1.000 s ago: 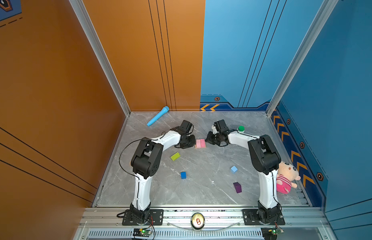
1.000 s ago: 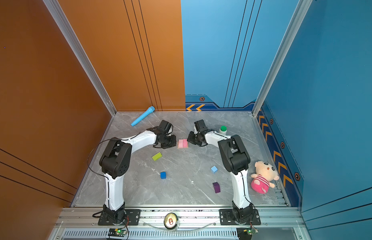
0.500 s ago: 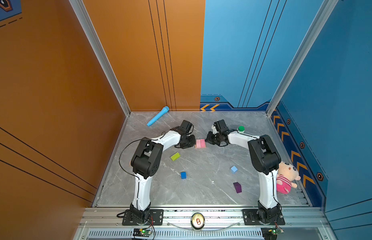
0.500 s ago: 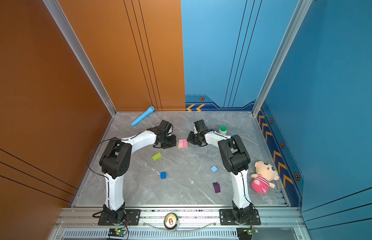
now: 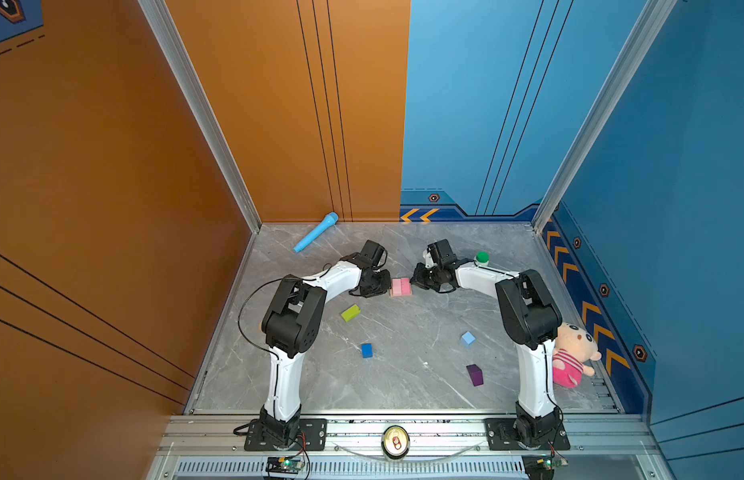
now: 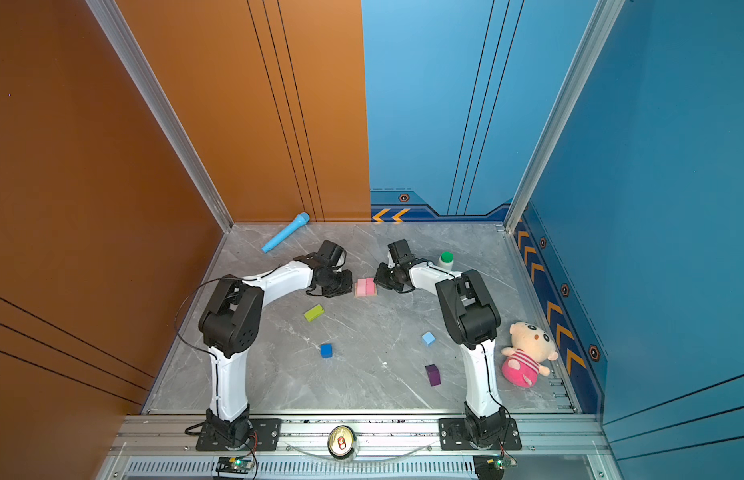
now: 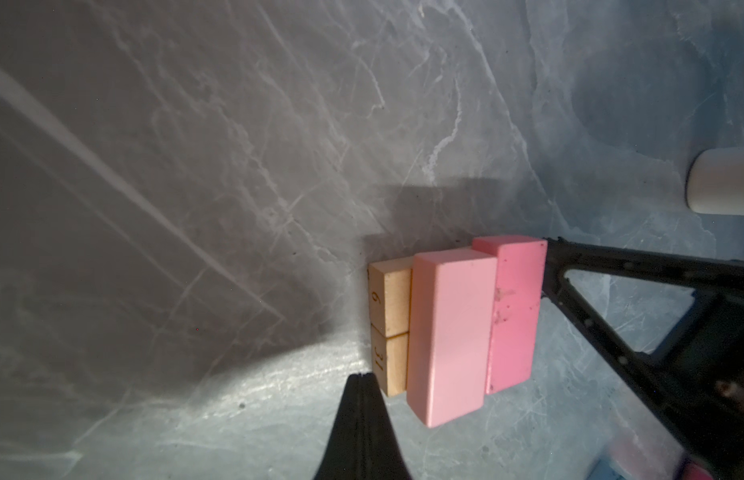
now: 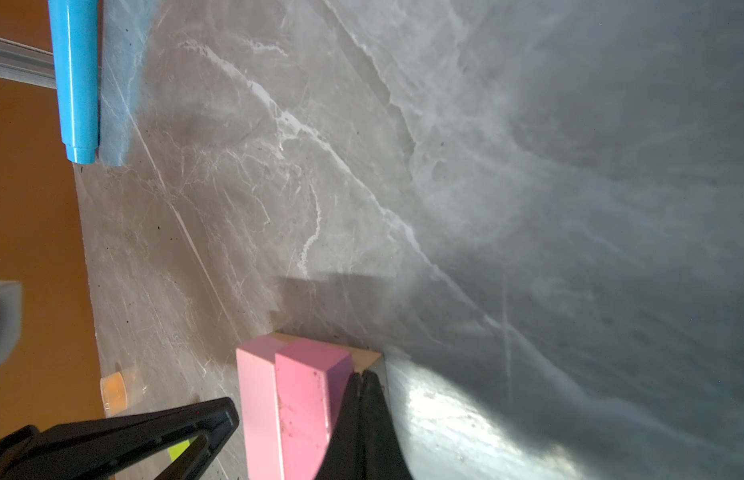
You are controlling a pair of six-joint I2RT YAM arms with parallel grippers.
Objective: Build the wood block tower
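Observation:
Two pink bars (image 5: 401, 286) (image 6: 366, 286) lie side by side on two tan bars (image 7: 389, 299) at the middle back, forming a low tower. My left gripper (image 5: 386, 283) (image 7: 364, 376) is shut, with its tip at the left end of the tan bars. My right gripper (image 5: 416, 281) (image 8: 362, 374) is shut and pressed against the darker pink bar (image 8: 305, 399) on the right side. Neither holds anything. Loose on the table are a lime-green bar (image 5: 350, 312), a dark-blue cube (image 5: 366, 350), a light-blue cube (image 5: 467, 338) and a dark-purple block (image 5: 475, 375).
A light-blue toy microphone (image 5: 316, 237) lies at the back left near the wall. A white bottle with a green cap (image 5: 481, 258) stands behind my right arm. A pink plush toy (image 5: 573, 355) sits at the right edge. A can (image 5: 396, 441) rests on the front rail.

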